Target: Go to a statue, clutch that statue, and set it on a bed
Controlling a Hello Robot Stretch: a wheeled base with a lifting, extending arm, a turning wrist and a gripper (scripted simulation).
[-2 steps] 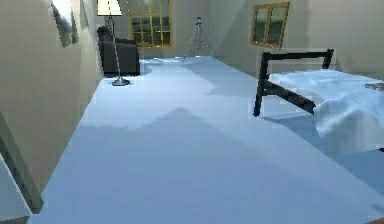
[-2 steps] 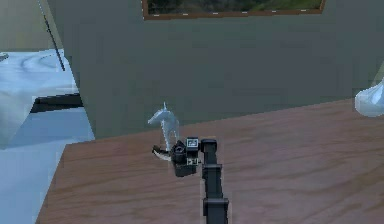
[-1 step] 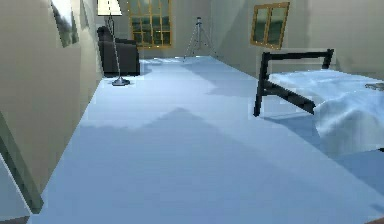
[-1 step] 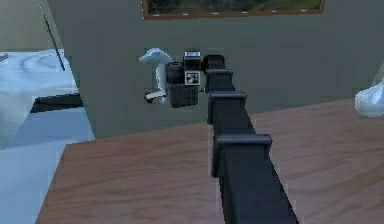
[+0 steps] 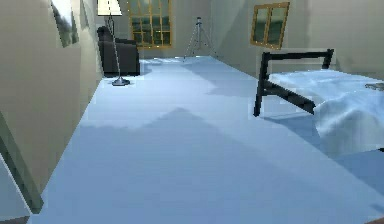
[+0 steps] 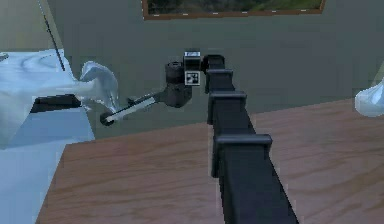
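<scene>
Nearest the lens in the arm side view, I see the dark square-section arm bar point(image 6: 245, 165) rising from the bottom edge over a brown wood-planked surface point(image 6: 140, 185). At its far end stand two small white marker squares point(image 6: 192, 67). Left of them the dark gripper point(image 6: 110, 118) reaches leftward and slightly downward with its two thin fingers point(image 6: 135, 107).

At the fingertips shows a pale bluish-white, glassy curved shape point(image 6: 97, 80), seen against the edge of a white-covered bed point(image 6: 22, 95) with a dark frame rail point(image 6: 55, 102). I cannot tell whether the gripper holds this shape or whether it rests on the bedding. Its outline does not let me confirm that it is the statue. Behind, a grey-green wall point(image 6: 280, 60) bears a wood-framed picture point(image 6: 235, 8) at the top edge, and a second pale rounded object point(image 6: 372, 100) shows at the right edge.

Forward view: a pale blue floor point(image 5: 170, 140) runs to two wood-framed windows point(image 5: 150, 22). At the right stands the bed's black footboard point(image 5: 292, 75) with rumpled white bedding point(image 5: 345, 105). At the far left are a black armchair point(image 5: 118, 52), a floor lamp with a cream shade point(image 5: 109, 8) and a framed wall picture point(image 5: 65, 22). A grey tripod point(image 5: 198, 38) stands between the windows.
</scene>
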